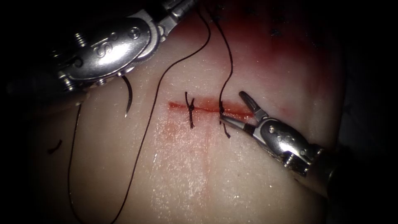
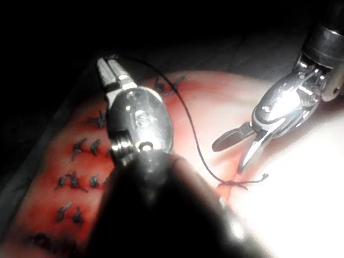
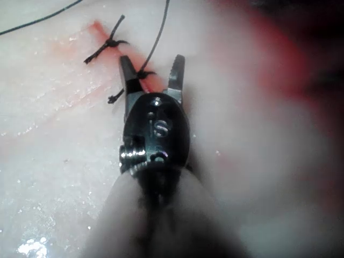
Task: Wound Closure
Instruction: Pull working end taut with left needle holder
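Over the cut [image 1: 207,107], right tool [image 1: 237,108] fingers apart, straddling the second knot's [image 1: 222,111] upright thread [image 1: 227,66]; needle [image 1: 129,96] hangs free under the left tool [image 1: 176,10], can't tell its fingers

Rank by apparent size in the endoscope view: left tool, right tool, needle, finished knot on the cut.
1. Left tool, nearer the camera, so this is unsure.
2. Right tool, jaws open beside the second knot.
3. Needle.
4. Finished knot.

Tissue [image 1: 215,174] bears thread [image 1: 141,137], possibly loose needle [image 1: 129,97]
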Controlling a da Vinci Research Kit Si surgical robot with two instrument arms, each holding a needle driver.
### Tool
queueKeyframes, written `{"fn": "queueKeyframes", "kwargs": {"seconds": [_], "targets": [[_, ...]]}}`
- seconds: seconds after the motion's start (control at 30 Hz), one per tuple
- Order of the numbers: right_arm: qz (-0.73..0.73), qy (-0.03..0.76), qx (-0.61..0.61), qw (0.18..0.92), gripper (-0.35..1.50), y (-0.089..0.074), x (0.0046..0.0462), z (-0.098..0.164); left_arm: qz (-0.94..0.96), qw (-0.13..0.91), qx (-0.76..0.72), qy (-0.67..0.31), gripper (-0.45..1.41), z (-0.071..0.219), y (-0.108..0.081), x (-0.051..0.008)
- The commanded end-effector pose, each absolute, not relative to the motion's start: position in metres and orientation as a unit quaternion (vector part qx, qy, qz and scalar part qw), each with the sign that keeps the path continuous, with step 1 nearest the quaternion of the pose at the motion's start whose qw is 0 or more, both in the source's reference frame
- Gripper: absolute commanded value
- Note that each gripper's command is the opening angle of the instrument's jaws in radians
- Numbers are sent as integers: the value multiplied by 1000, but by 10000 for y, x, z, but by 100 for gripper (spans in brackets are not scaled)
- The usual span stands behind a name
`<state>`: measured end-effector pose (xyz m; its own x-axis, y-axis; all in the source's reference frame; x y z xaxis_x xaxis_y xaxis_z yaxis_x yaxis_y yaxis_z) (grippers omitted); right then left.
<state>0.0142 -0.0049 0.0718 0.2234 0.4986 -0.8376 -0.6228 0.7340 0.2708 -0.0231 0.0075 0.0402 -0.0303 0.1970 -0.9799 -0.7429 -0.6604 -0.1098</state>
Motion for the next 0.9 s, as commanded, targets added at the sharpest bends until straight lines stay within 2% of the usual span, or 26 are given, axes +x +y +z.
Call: {"fn": "queueKeyframes", "kwargs": {"seconds": [0.03,0.43,0.77,0.9], "targets": [[356,511,-62,780,113,-47,148,725,680,343,-608,225,-35,404,81,-236],[311,500,-70,805,98,-29,177,736,675,343,-617,214,-35,370,64,-232],[294,486,-82,819,98,-16,197,744,670,344,-622,214,-35,359,60,-244],[290,485,-82,821,91,-8,208,749,669,342,-624,213,-35,357,58,-242]]}}
